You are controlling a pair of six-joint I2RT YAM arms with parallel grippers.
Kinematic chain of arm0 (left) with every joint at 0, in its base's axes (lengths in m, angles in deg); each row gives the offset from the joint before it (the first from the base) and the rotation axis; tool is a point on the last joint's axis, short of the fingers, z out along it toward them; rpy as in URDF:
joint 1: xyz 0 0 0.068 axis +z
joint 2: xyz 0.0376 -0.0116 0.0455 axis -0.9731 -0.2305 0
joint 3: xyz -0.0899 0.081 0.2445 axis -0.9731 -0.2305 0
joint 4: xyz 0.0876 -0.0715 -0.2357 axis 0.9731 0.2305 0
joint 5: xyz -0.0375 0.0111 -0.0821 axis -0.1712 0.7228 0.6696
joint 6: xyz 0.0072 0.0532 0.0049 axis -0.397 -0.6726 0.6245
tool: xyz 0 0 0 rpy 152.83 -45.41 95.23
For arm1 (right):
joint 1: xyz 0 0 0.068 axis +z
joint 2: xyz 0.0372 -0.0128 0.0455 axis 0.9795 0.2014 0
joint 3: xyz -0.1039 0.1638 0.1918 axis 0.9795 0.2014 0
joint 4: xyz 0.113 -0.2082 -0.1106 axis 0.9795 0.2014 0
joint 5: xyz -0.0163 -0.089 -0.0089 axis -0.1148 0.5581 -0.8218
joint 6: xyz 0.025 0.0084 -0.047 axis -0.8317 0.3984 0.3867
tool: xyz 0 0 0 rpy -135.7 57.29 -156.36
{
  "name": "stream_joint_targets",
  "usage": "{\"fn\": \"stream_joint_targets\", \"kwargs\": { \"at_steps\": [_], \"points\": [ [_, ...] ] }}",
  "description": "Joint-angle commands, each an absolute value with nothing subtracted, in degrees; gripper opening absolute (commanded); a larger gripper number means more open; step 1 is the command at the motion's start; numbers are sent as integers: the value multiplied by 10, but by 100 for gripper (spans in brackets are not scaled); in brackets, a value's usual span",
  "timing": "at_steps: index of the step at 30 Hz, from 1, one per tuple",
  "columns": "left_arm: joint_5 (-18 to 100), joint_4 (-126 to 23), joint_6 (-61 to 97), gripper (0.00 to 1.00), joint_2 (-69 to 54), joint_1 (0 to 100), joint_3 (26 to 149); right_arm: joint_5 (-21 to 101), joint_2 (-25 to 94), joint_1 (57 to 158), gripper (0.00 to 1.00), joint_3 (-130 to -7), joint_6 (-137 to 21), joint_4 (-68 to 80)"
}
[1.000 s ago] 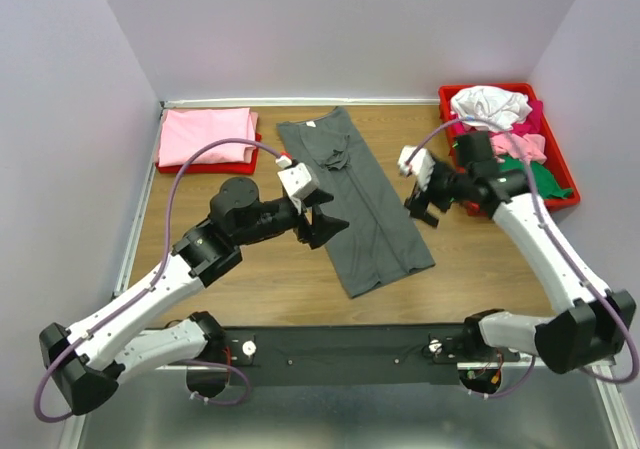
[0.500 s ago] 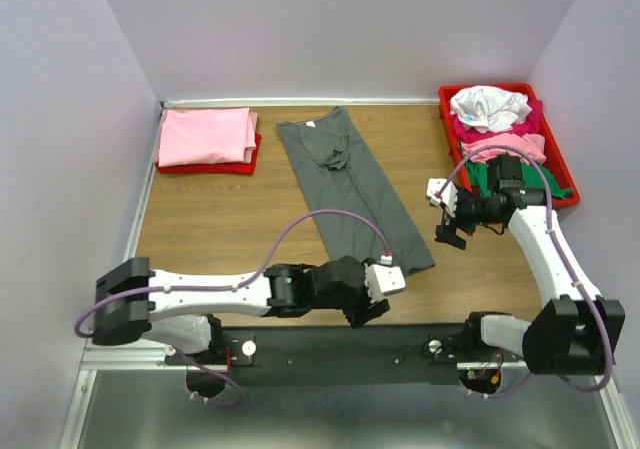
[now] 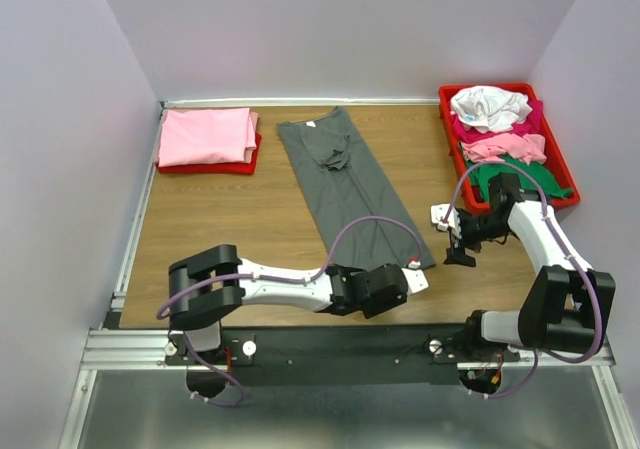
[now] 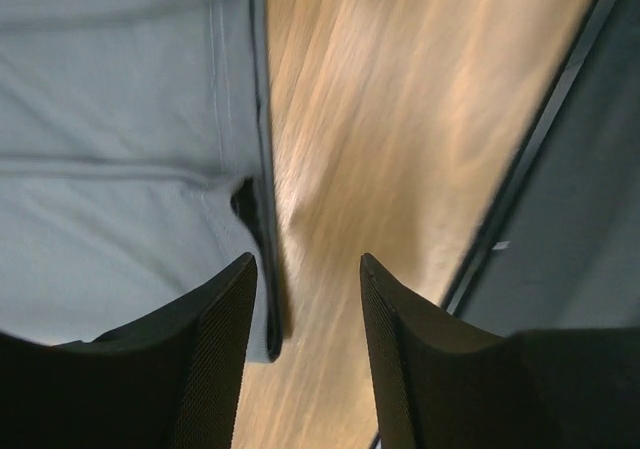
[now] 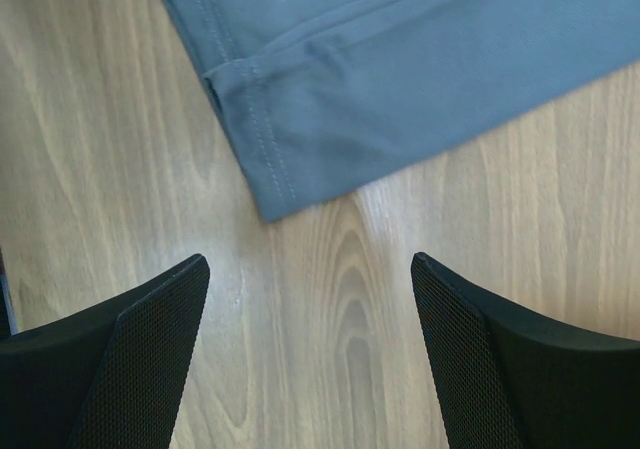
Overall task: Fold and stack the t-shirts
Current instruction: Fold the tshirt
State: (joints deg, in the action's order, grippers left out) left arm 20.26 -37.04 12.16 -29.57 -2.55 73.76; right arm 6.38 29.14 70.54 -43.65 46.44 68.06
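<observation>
1. The dark grey t-shirt (image 3: 352, 191) lies flat on the bench (image 3: 230, 229), folded lengthwise into a long, narrow strip near the middle of the wood.
2. Its long axis runs on a slant. The collar end, marked by the small white neck label (image 3: 310, 124), points at the far wall. The hem end points toward the near right.
3. A small rumpled fold (image 3: 338, 155) sits on the half of the strip nearer the collar; the rest lies smooth.
4. The left arm lies low along the near edge of the bench and reaches across to the hem end of the strip.
5. In the blurred left wrist view, the fingers of the left tool (image 4: 305, 261) stand apart with a clear gap. The shirt's stitched hem edge runs up between them, with one finger over grey cloth and the other over bare wood. No pinch on the cloth can be seen.
6. The right tool (image 5: 305, 269) is spread wide above bare wood, just beside the hem corner. That corner points into the gap between its fingers, and the fingers are apart from the cloth.
7. A folded pink t-shirt (image 3: 205, 134) rests on the left red tray (image 3: 210, 168) in the far left corner.
8. The right red tray (image 3: 566, 191) at the far right holds a loose heap: a white t-shirt (image 3: 490, 105) farthest back, then magenta (image 3: 468, 129), pink (image 3: 508, 147) and green (image 3: 535, 177) cloth.
</observation>
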Motion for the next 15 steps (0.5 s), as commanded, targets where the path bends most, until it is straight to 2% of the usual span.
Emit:
{"fn": "stream_joint_targets", "kwargs": {
  "at_steps": [1,6,7,9,10,15],
  "points": [
    [139,-313,127,53,-328,-23,763,45,282,705,88,-423,504,704],
    [138,-304,132,48,-342,-10,756,31,282,705,88,-410,527,710],
    [140,-295,132,43,-364,-2,765,20,296,704,88,-412,534,714],
    [144,-288,132,40,-377,0,768,23,299,706,88,-405,541,717],
    [144,-279,133,33,-382,6,775,27,298,706,88,-400,556,717],
    [150,-268,148,12,-387,11,778,61,262,735,88,-356,559,679]
  ]
}}
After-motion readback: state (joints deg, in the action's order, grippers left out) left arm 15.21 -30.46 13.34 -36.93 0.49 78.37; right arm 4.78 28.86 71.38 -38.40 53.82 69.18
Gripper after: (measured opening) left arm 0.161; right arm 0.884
